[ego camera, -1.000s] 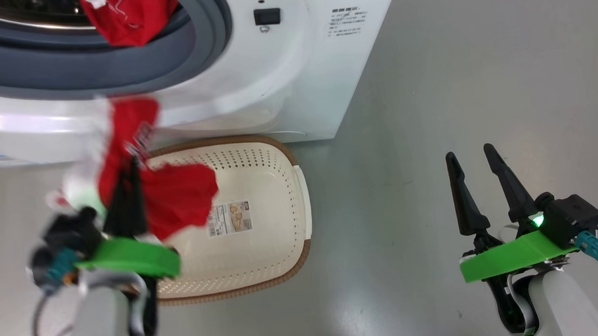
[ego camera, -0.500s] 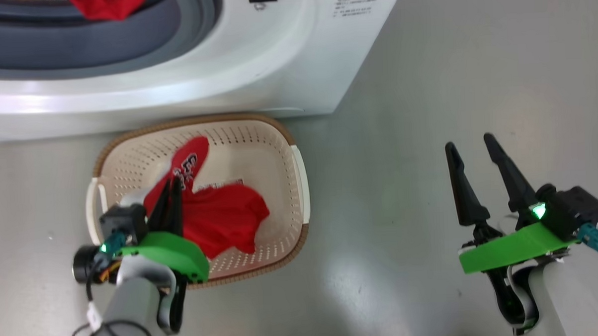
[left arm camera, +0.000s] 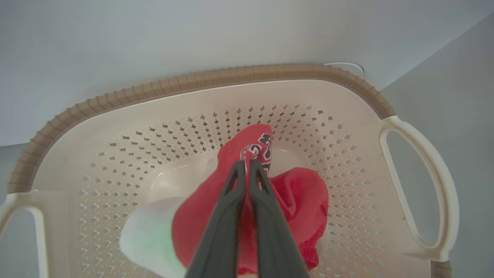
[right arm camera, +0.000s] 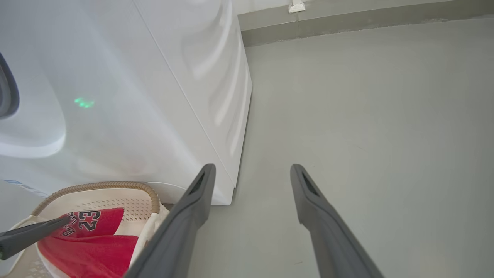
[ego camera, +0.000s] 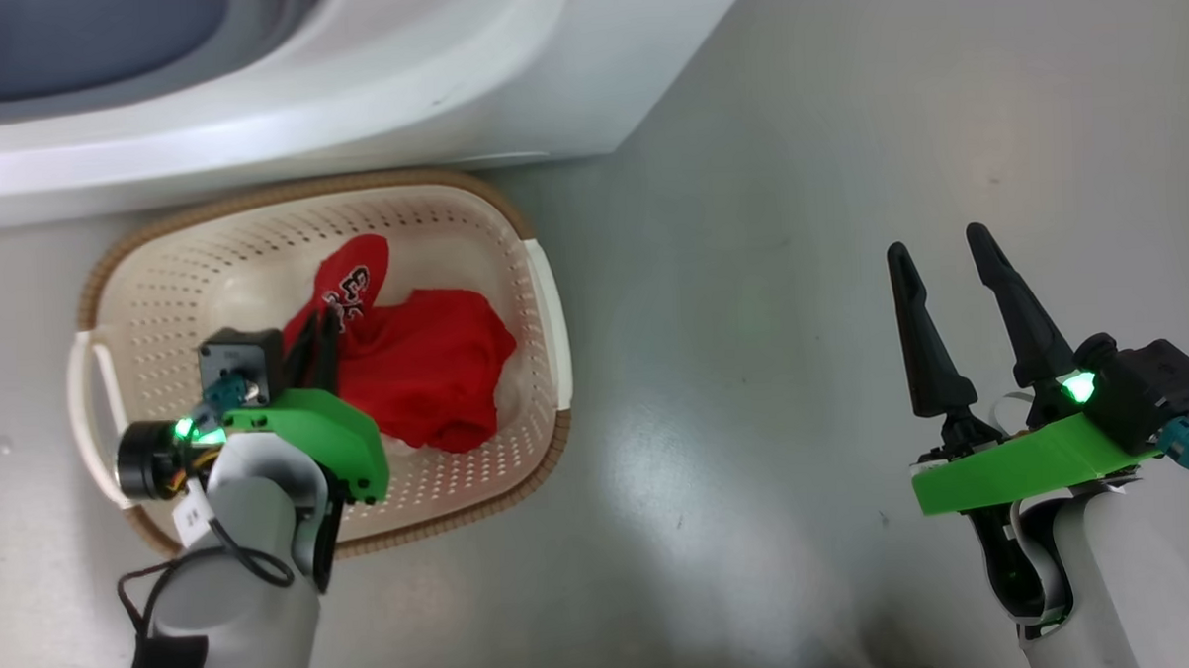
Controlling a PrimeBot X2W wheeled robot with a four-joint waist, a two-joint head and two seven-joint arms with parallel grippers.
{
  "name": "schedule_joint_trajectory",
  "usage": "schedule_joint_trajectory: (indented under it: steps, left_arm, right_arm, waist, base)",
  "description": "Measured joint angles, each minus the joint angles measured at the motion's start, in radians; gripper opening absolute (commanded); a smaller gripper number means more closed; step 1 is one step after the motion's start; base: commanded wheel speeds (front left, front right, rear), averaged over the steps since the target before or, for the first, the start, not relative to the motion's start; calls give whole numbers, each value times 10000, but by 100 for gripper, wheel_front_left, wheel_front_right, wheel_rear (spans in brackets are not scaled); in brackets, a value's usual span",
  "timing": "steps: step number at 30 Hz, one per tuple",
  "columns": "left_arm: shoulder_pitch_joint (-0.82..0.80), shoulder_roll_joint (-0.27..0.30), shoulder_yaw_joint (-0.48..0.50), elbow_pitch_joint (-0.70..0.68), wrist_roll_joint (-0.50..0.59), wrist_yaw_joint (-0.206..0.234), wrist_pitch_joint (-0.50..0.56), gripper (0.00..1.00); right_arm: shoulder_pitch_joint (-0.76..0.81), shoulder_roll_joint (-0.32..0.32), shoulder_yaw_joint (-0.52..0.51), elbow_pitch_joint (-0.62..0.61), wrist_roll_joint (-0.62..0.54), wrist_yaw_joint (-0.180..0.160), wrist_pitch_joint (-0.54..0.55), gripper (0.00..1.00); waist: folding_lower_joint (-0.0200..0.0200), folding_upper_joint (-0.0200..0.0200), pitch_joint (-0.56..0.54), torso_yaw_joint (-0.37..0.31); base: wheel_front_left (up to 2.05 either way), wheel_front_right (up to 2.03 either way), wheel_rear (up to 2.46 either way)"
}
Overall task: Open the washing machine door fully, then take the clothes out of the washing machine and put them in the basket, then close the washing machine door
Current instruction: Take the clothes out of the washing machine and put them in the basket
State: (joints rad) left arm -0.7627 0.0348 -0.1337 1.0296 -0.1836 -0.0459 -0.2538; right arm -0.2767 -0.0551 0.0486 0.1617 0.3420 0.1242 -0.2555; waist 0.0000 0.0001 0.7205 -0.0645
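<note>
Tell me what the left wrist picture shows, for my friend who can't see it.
The left gripper has its two dark fingers pressed shut on red clothes lying in a cream basket with a brown rim. The white washing machine stands just beyond the basket.

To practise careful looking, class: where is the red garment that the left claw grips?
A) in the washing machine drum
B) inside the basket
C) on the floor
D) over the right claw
B: the left claw, shut on the red garment, reaches into the basket, where the cloth lies.
</note>
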Motion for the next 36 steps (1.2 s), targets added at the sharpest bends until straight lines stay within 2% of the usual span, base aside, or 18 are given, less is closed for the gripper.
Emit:
schedule_joint_trajectory:
  steps: [2,4,6,7,21,36]
  left_arm:
    - [-162,17,29,293,44,0,0,1]
    - [-237,35,84,495,61,0,0,25]
    - [-241,46,171,560,67,8,0,70]
    - [-243,46,255,554,67,10,0,100]
    - [282,0,796,-132,44,13,0,100]
    - [2462,-44,1448,-2600,353,-232,0,100]
  right_arm:
    - [-23,4,0,-2,2,0,0,100]
    - [-99,4,-4,-8,2,0,0,100]
    - [-154,4,-12,-8,12,0,0,100]
    - [-155,6,-21,-6,27,0,0,100]
    - [-135,10,-46,215,-2,0,0,100]
    - [737,-84,4,631,0,0,0,100]
  waist:
    - [0,0,108,-80]
    - [0,0,180,-142]
    - [0,0,207,-168]
    - [-1,0,179,-150]
    - [0,0,-643,60]
    - [0,0,-2584,178]
  base:
    - [0,0,0]
    - [0,0,0]
    - [0,0,0]
    - [0,0,0]
    - [0,0,0]
    - [0,0,0]
